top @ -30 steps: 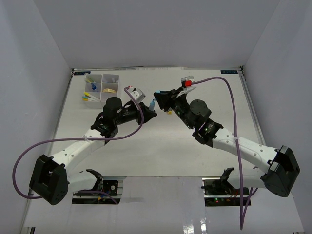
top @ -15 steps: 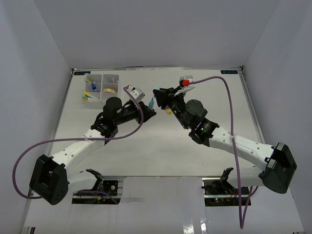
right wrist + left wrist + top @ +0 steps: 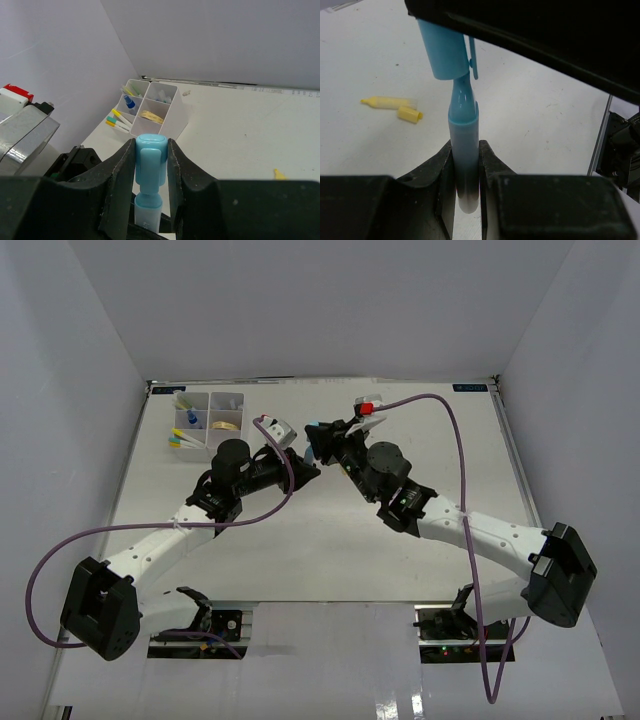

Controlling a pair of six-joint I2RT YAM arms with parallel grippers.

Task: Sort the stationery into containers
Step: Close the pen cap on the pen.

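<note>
A light blue marker (image 3: 464,135) stands upright between my left gripper's (image 3: 465,150) jaws, which are shut on its barrel. Its light blue cap (image 3: 151,160) is pinched in my right gripper (image 3: 151,150), right over the marker's tip and partly on it. From above, both grippers meet at the marker (image 3: 311,450) in the middle of the table: the left gripper (image 3: 303,464) is below it, the right gripper (image 3: 316,433) above. The white containers (image 3: 209,405) stand at the far left, also seen past the right gripper (image 3: 172,120).
A tan ring (image 3: 150,116) and a blue-capped bottle (image 3: 129,102) lie in compartments. Yellow and green pens (image 3: 117,121) stick out of the tray. A yellow marker (image 3: 387,102) and its loose cap (image 3: 410,114) lie on the table under the grippers.
My right gripper has moved left with the cap, bringing it onto the tip of the marker. The left arm has held still.
</note>
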